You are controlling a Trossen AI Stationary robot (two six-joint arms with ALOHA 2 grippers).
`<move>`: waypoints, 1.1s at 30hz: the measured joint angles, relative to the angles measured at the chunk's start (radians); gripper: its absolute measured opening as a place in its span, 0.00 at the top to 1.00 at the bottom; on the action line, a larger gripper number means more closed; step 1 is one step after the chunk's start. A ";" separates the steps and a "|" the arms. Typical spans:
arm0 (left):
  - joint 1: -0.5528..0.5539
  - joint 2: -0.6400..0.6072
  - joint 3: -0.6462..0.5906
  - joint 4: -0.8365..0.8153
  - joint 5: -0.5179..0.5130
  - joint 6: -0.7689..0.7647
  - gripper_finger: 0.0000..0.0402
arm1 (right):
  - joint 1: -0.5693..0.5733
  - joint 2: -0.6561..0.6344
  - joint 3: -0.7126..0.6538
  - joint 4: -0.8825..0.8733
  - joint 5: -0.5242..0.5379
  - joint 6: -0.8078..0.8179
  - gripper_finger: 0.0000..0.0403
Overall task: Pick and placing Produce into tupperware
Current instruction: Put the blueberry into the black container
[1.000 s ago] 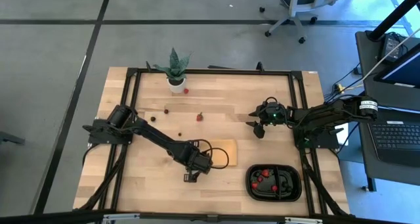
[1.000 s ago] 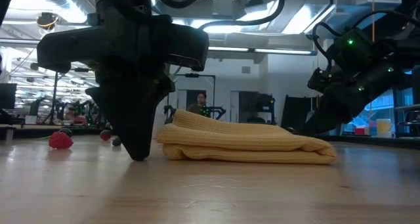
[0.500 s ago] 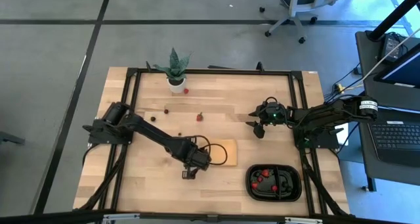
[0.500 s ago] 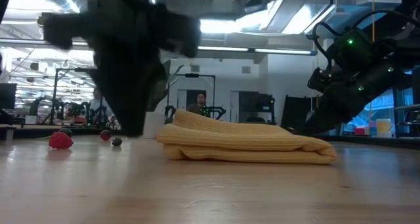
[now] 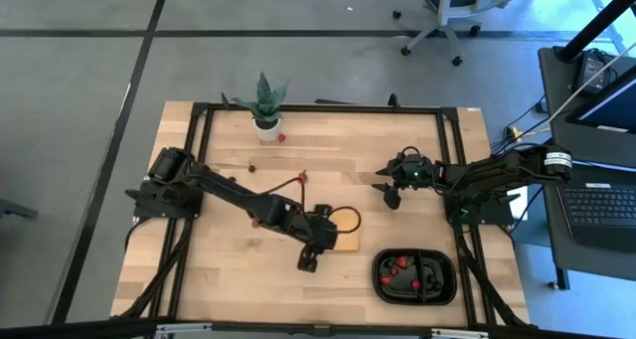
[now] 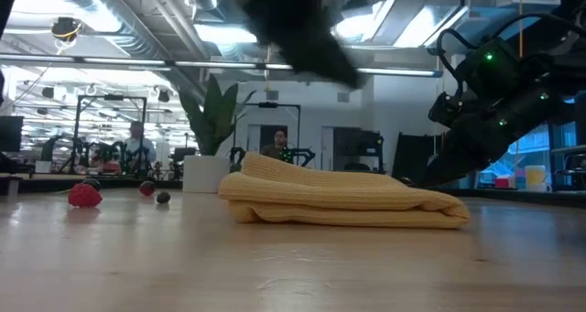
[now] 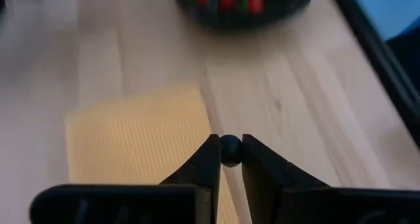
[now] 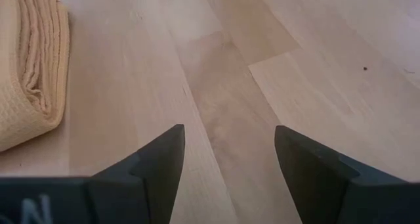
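While left gripper pinches round dark berry, ribbed tan pad below, right gripper apart.

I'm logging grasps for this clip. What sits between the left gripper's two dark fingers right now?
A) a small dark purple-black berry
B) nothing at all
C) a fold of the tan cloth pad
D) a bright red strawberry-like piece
A: the left wrist view shows the left gripper pinching a small dark purple-black berry at its fingertips, above the tan woven cloth pad and the light wooden table.
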 joint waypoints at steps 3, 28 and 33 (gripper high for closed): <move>0.012 0.018 0.000 0.158 0.008 0.116 0.89 | 0.000 0.000 0.000 0.001 0.000 0.003 0.41; 0.073 0.448 0.281 0.674 0.250 0.236 0.88 | 0.000 0.000 0.000 0.001 0.000 0.059 0.41; 0.073 0.503 0.371 0.577 0.250 0.236 0.88 | 0.000 0.000 0.000 0.001 0.000 0.058 0.41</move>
